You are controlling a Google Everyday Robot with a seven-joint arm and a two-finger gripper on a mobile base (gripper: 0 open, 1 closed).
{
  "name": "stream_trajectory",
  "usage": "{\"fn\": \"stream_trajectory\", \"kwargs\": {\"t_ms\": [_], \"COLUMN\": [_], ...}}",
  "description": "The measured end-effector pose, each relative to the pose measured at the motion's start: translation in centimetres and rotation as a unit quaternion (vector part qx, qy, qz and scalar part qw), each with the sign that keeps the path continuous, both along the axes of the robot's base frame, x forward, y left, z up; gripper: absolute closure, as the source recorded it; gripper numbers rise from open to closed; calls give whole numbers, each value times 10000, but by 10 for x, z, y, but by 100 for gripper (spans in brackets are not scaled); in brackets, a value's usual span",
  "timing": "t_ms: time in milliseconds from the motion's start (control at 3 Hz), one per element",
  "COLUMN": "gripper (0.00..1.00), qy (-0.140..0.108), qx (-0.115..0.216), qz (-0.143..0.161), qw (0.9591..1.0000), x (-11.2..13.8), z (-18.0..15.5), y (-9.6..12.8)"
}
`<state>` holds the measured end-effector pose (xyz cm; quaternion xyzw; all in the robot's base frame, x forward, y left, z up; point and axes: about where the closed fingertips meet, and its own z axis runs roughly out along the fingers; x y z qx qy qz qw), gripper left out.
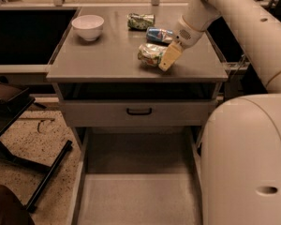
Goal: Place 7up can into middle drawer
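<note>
The 7up can (151, 54), pale green and white, lies on its side on the grey cabinet top (107, 55), right of centre. My gripper (166, 60) reaches down from the upper right and sits right against the can's right end, close above the top's surface. The middle drawer (138, 200) stands pulled out below, at the bottom of the view, with a flat pale floor and nothing in it. My arm's white body covers the drawer's right side.
A blue can (159, 34) lies just behind the 7up can, and a darker green can (140, 21) lies further back. A white bowl (88, 26) stands at the back left. A shut drawer front with a black handle (139, 111) sits under the top. A dark stand (18, 125) is at the left.
</note>
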<state>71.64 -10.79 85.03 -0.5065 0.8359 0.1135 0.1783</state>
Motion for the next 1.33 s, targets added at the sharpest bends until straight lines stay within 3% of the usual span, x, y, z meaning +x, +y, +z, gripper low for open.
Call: {"fn": "stream_trajectory", "kwargs": {"t_ms": [333,667,1000,1333], "gripper": [100,100,100,100], "qy": [-132,-277,-342,-571], "qx": [298,498,685,694], "qz": [-60,-54,149,339], "qw": [9994,9984,9970,9954], "x": [-37,-96,-154,-190], "z": [24,52,54,38], "y": [-33,-68,-70,-56]}}
